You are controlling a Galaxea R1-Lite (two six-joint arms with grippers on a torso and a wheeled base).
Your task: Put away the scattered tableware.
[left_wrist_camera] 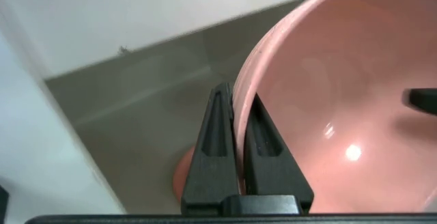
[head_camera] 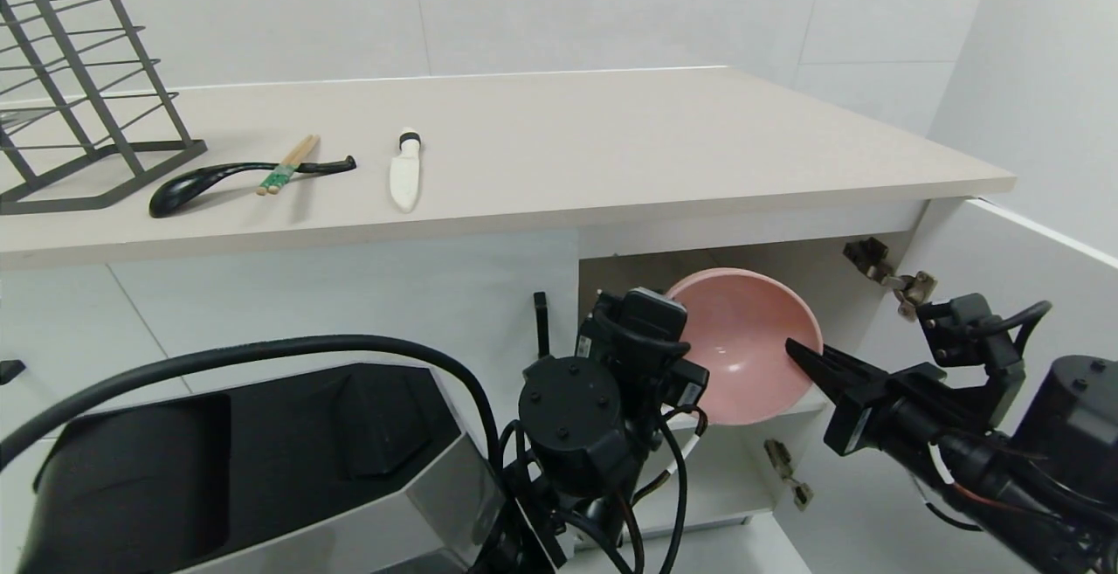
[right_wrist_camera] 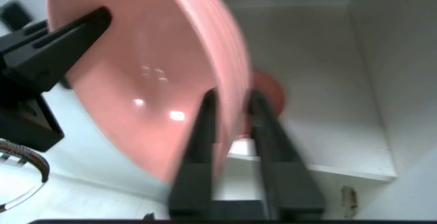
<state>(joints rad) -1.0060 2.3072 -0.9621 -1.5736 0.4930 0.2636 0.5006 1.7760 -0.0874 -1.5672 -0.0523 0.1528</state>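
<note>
Now the pink bowl (head_camera: 742, 347) hangs in the open cabinet (head_camera: 629, 273) under the counter (head_camera: 611, 137), tipped up on edge with its mouth facing back toward the robot. The left end effector (left_wrist_camera: 237, 115) is clamped on the rim at the bowl's left side, one finger inside and one outside. Across from it, the right end effector (right_wrist_camera: 231, 104) straddles the rim on the right side and is still closing on it, so the bowl is held by the left arm alone for now.

And here is what matters: the shelf (right_wrist_camera: 328, 142) lies just beyond and below the bowl. A reddish piece (right_wrist_camera: 266, 91) sits farther back on it, directly behind the rim. Setting down looks like a matter of tilting the bowl level and easing it forward without knocking that piece.

Up on the counter, well apart from both arms, a black spoon (head_camera: 188, 185), chopsticks (head_camera: 286, 165) and a white knife (head_camera: 405, 174) wait beside the wire rack (head_camera: 79, 76), nearer the left arm.
</note>
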